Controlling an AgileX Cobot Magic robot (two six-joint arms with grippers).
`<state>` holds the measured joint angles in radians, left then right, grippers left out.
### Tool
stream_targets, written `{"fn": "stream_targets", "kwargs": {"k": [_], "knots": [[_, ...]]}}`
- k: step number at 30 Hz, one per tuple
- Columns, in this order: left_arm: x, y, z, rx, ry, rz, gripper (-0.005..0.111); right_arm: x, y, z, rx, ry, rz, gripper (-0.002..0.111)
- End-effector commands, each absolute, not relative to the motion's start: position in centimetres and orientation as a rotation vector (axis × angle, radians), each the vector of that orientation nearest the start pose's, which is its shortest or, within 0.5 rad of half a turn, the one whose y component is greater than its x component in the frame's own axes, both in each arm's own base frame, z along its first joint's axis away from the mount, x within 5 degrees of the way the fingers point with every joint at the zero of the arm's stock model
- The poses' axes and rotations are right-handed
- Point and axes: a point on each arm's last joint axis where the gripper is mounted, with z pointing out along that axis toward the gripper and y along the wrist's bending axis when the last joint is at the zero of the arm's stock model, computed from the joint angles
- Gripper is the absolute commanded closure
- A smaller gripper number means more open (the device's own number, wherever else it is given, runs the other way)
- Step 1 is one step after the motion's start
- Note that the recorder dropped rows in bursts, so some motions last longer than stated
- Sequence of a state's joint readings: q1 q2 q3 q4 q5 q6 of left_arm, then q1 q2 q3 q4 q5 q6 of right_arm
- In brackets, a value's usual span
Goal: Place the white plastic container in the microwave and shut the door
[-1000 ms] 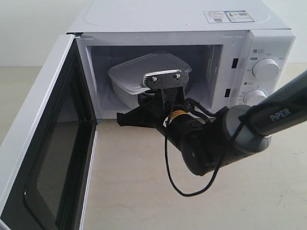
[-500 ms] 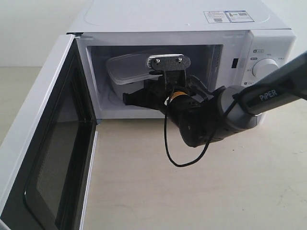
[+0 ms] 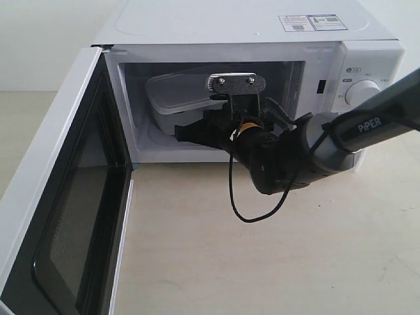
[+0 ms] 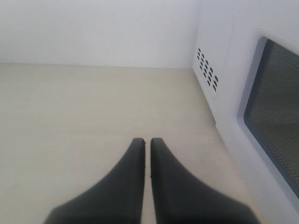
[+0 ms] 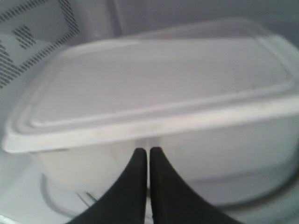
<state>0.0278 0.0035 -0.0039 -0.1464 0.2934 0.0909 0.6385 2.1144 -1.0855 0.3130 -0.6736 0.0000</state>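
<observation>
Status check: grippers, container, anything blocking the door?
Left gripper shut, outside the door. Right gripper shut, tips at white plastic container inside microwave. Door open; right arm through the opening, blocks closing.

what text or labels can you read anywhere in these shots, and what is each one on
"PiPER": on the right arm
Too small to read: the sticker labels on top of the microwave
Too small to read: the markings beside the upper knob
Both wrist views: no text
</observation>
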Motion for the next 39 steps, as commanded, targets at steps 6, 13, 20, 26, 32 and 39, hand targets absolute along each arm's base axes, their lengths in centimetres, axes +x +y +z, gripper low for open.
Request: {"fn": "stream_targets", "kwargs": {"k": [6, 13, 20, 26, 32, 39], "knots": [[5.5, -0.2, 18.8, -0.042, 1.765, -0.051, 0.102, 33.5, 22.9, 15.1, -0.267, 1.901, 0.435, 0.108], [5.5, -0.2, 18.8, -0.042, 1.765, -0.051, 0.102, 27.1, 20.7, 14.4, -0.341, 1.904, 0.453, 0.108], [5.5, -0.2, 18.8, -0.042, 1.765, -0.051, 0.102, 19.7, 17.9, 16.3, -0.392, 1.924, 0.512, 0.108], [5.5, -0.2, 18.8, -0.042, 1.765, -0.051, 0.102, 16.7, 14.6, 17.4, -0.323, 1.972, 0.527, 0.108], [5.5, -0.2, 18.8, -0.042, 1.765, -0.051, 0.102, 13.6, 13.2, 18.8, -0.451, 2.115, 0.592, 0.108], [5.5, -0.2, 18.8, -0.042, 1.765, -0.051, 0.102, 11.1, 12.3, 23.5, -0.610, 2.141, 0.674, 0.108]]}}
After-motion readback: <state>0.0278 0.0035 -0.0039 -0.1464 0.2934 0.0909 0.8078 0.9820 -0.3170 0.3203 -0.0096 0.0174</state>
